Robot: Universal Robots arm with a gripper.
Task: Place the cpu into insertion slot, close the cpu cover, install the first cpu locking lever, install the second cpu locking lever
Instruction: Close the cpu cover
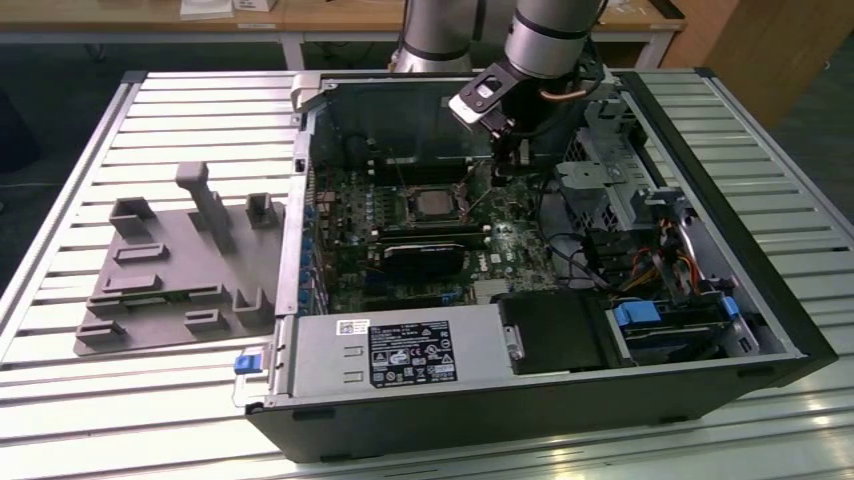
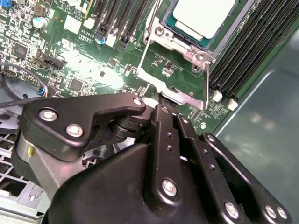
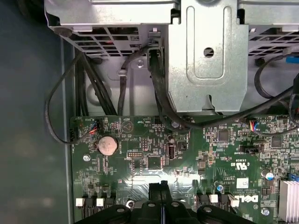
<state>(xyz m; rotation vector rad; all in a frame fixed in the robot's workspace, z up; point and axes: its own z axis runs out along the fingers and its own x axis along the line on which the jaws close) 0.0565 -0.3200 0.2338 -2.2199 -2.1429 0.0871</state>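
the square silver-topped cpu (image 2: 201,16) sits in the dark metal-rimmed insertion slot (image 2: 182,44), thin silver frame cpu cover (image 2: 174,89) open. at the cpu's 1 o'clock in the exterior view, we find the black gripper (image 1: 501,165), fingers pressed together, tips at the cover's edge.

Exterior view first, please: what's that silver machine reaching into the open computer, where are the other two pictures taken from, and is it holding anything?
That is a robot arm reaching into an open computer case lying on a slatted table. A grey moulded fixture sits at the exterior view's left. The other two pictures come from cameras riding near the arm's wrist. In the second wrist view the black gripper points at the motherboard: the cpu sits in its insertion slot, and the cpu cover stands open, its edge by the gripper's tip. In the first wrist view the gripper looks shut; whether it pinches the cover is unclear.
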